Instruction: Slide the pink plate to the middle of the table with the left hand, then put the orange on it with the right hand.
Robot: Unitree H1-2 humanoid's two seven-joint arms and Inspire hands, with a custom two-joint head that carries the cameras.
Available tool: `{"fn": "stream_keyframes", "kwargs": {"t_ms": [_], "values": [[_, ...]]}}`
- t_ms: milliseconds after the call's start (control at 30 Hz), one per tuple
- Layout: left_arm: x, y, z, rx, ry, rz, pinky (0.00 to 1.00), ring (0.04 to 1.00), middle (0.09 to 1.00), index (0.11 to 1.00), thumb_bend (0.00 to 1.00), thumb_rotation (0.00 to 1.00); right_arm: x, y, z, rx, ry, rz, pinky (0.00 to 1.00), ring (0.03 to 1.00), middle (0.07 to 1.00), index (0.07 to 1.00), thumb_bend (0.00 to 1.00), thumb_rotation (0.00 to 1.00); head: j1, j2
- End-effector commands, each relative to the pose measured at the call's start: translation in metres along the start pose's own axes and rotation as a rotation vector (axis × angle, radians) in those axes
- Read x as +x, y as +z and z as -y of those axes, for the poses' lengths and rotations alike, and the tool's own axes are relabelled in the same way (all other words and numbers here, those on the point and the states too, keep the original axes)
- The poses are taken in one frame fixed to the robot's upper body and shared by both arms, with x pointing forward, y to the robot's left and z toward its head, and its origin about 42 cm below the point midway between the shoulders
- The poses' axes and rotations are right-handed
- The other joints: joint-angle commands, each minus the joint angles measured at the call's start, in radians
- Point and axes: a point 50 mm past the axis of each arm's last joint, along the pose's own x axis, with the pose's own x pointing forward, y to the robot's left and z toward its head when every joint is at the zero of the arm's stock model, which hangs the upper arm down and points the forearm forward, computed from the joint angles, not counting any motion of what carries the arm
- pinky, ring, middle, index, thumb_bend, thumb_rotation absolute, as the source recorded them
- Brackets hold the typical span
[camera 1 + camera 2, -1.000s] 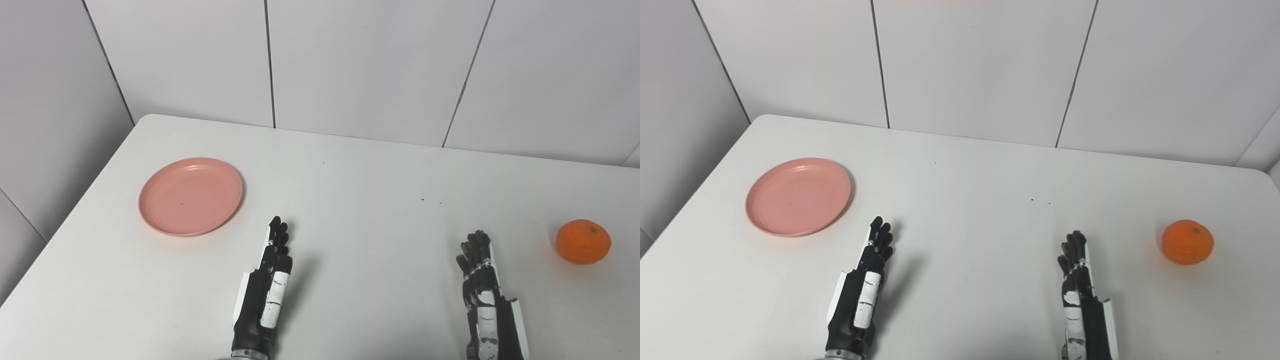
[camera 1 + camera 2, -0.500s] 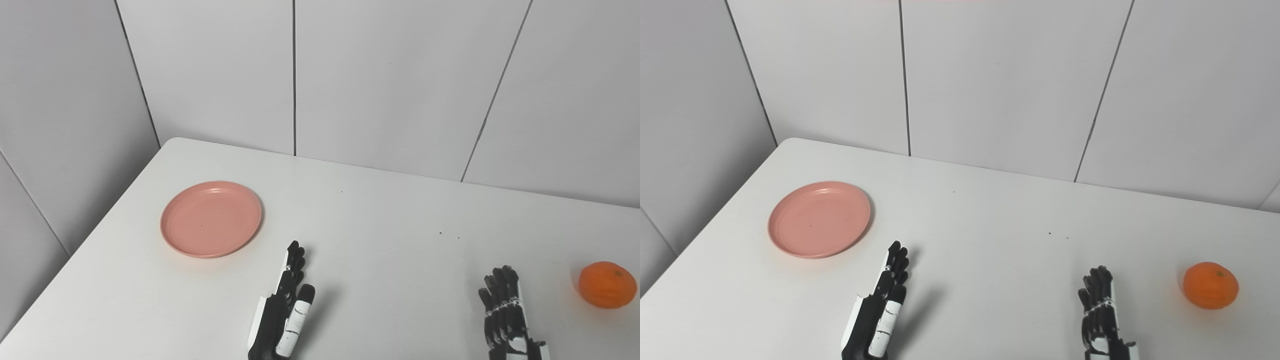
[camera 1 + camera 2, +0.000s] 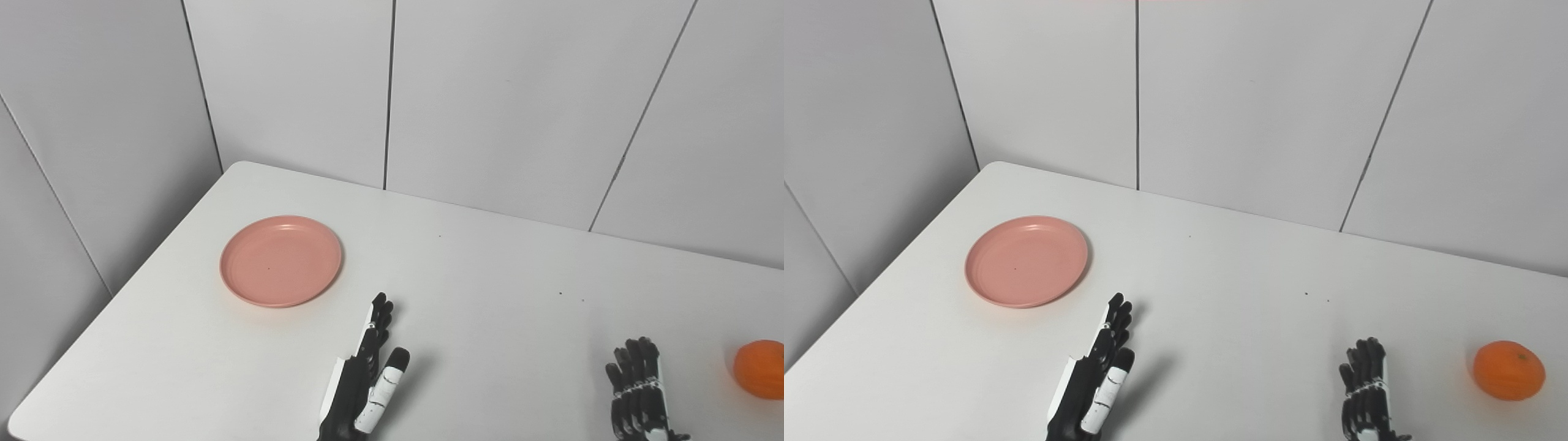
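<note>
White table (image 3: 1213, 275), rounded far-left corner, set against white panelled wall (image 3: 1249, 104) at back and left. Pink plate (image 3: 1026, 261) flat on table, left part, near left edge, nothing on it. Orange (image 3: 1508, 370) on table far right, well apart from plate; cut by picture edge in left eye view. Few tiny dark specks (image 3: 1315, 297) on surface right of centre. Centre of table bare.
</note>
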Motion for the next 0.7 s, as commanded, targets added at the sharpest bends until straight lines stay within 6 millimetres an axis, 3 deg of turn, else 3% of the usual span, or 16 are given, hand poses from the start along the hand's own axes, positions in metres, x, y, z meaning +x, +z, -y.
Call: {"fn": "stream_keyframes", "kwargs": {"t_ms": [0, 100, 233, 333, 433, 667], "values": [[-0.075, -0.064, -0.014, -0.003, 0.040, -0.332, 0.93, 0.983, 0.978, 0.978, 0.72, 0.85, -0.057, -0.021, 0.028, -0.070, 0.007, -0.174, 1.00, 1.000, 1.000, 1.000, 0.85, 1.00, -0.006, 0.002], [-0.073, -0.059, -0.020, -0.004, 0.036, -0.278, 0.85, 0.934, 0.942, 0.934, 0.76, 0.81, -0.055, -0.021, 0.024, -0.067, 0.007, -0.175, 1.00, 1.000, 1.000, 1.000, 0.86, 1.00, -0.015, 0.005], [-0.061, -0.039, -0.031, 0.014, 0.010, -0.155, 0.80, 0.890, 0.919, 0.904, 0.73, 0.77, -0.054, -0.023, 0.020, -0.071, 0.001, -0.174, 1.00, 1.000, 1.000, 1.000, 0.87, 1.00, -0.041, 0.003], [-0.046, -0.017, -0.037, -0.042, -0.008, -0.116, 0.80, 0.852, 0.869, 0.858, 0.86, 0.68, -0.053, -0.024, 0.018, -0.076, -0.001, -0.178, 1.00, 1.000, 1.000, 1.000, 0.86, 1.00, -0.046, 0.002], [-0.027, 0.008, -0.046, -0.076, -0.055, -0.064, 0.80, 0.837, 0.845, 0.832, 0.96, 0.67, -0.052, -0.026, 0.016, -0.079, -0.004, -0.184, 1.00, 1.000, 0.995, 1.000, 0.87, 1.00, -0.048, 0.000], [0.022, 0.065, -0.066, -0.107, -0.138, 0.015, 0.79, 0.821, 0.837, 0.829, 1.00, 0.71, -0.050, -0.029, 0.015, -0.075, 0.001, -0.175, 1.00, 1.000, 0.984, 1.000, 0.86, 1.00, -0.048, -0.002]]}}
